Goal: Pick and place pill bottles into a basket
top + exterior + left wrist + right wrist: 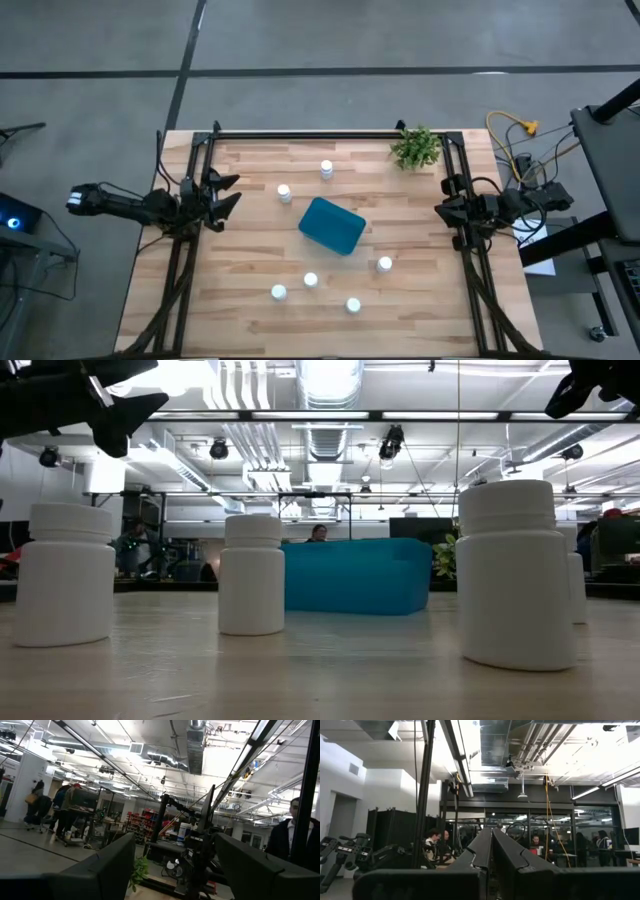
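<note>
High view: six bottles, all upright on the bench [250, 250] and none in the basket [331, 225], which lies tilted at frame centre. Two bottles stand above it [326, 169] [284, 192], one to its right [385, 264], and three sit below [310, 281] [278, 293] [353, 305]. One plant [417, 147] is at upper right. The left pincer [224, 192] is parked at the left edge with its fingers spread wide; the right pincer [444, 211] is parked at the right edge. Low view: three bottles stand in front and a fourth peeks out at far right, with the basket behind. Judged rigid, smooth plastic, probably light and easily tipped; best held across the body, below the cap. Left wrist view: fingers [107, 865] well apart, holding nothing. Right wrist view: fingers [475, 851] pressed together, holding nothing.
</note>
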Controlling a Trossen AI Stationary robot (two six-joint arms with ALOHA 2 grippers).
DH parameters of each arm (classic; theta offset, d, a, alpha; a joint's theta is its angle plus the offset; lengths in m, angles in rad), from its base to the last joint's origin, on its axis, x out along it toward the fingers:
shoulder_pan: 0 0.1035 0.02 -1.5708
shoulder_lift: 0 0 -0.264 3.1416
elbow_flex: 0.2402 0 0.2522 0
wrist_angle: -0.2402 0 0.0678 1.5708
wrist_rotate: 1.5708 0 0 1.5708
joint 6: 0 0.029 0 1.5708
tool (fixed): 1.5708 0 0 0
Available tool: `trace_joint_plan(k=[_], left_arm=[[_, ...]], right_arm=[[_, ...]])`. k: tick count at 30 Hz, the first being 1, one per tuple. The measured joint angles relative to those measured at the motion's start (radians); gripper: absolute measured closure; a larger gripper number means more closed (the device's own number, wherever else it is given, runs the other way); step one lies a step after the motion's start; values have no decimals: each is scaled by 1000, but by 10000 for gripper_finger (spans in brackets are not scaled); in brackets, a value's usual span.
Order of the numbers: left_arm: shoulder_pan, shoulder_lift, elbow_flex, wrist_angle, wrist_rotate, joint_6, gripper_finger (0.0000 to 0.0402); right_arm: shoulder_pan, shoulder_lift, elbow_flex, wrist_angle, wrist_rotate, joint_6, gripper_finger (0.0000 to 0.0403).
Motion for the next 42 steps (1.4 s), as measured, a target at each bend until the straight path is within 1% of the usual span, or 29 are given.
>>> trace_joint_plan(k=[14, 16, 20, 27, 30, 32, 36, 40, 42], left_arm=[[0, 0, 0, 0, 0, 0, 142], [0, 0, 0, 0, 0, 0, 142], [0, 0, 0, 8, 0, -3, 142], [0, 0, 0, 83, 15, -172, 142], [0, 0, 0, 146, 20, -290, 142], [0, 0, 0, 175, 21, -351, 142], [0, 0, 0, 233, 23, -370, 142], [0, 1, -1, 355, 6, -373, 142], [0, -1, -1, 427, 7, -426, 142]], right_arm=[[0, 0, 0, 0, 0, 5, 394], [0, 0, 0, 7, 0, 43, 394], [0, 0, 0, 48, 0, 177, 394], [0, 0, 0, 298, 0, 378, 394], [0, 0, 0, 394, 0, 448, 394], [0, 0, 0, 430, 7, 448, 394], [0, 0, 0, 447, 81, 430, 394], [0, 0, 0, 447, 117, 415, 394], [0, 0, 0, 446, 132, 414, 394]])
